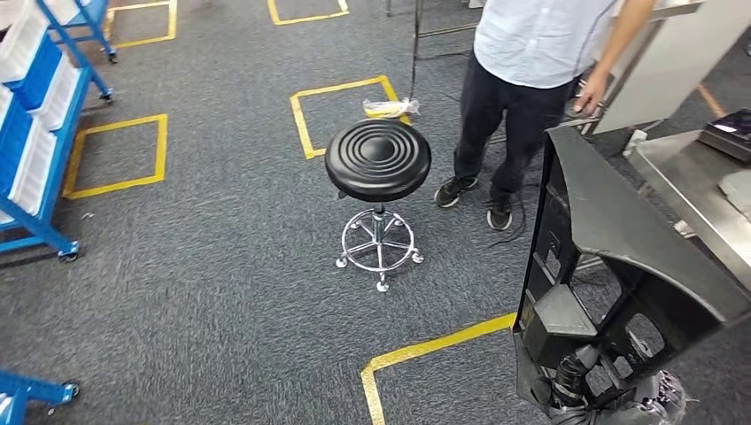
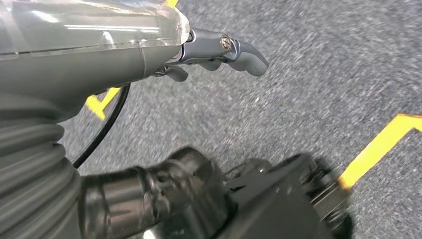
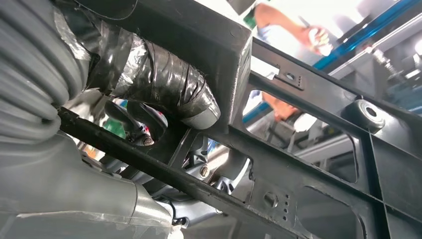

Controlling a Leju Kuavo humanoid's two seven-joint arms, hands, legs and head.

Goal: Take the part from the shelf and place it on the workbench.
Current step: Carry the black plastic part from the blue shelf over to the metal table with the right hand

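Black and ribbed with open windows, the moulded part [image 1: 611,266] stands nearly upright at the lower right of the head view, carried low by the robot's right hand [image 3: 164,94], whose taped thumb and fingers [image 3: 144,122] are wrapped through the lattice around one of its bars. Seen from the right wrist, that grip sits near one end of the frame, so most of the part's length rises above it. The left hand [image 2: 219,52] hangs over the grey carpet holding nothing; its fingers look loosely curled, though how far they are closed cannot be told. The steel counter [image 1: 682,181] runs along the right edge of the head view, just beyond the part's upper end, with a dark flat device [image 1: 731,133] and a pale object lying on it.

With the part off the shelf and not yet set down, the carry to the counter appears to be the step in hand. Done well, it would mean keeping the long frame from swinging, lifting its lower end above the counter's edge, and choosing bare steel short of the device. A person [image 1: 531,80] stands near the counter's far end and a black stool [image 1: 378,159] sits mid-floor, both worth a wide berth. Blue racks [image 1: 35,133] line the left.
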